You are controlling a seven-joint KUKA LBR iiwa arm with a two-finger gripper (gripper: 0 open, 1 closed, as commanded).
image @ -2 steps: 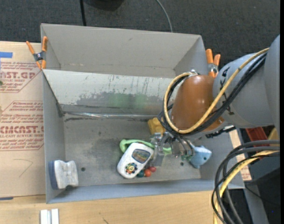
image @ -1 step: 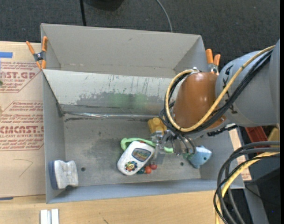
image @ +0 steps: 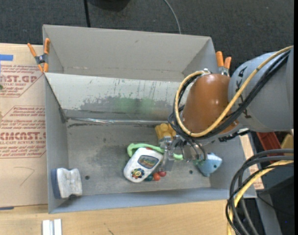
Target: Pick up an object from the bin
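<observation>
Gripper (image: 174, 151) hangs just right of the white oval toy (image: 141, 164) with a green handle, perhaps touching it; its openness cannot be told.

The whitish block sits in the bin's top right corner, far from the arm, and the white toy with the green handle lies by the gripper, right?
Not quite. The camera view shows the whitish block in the bin's lower left corner, not the top right. It is far from the arm, and the white toy lies by the gripper.
</observation>
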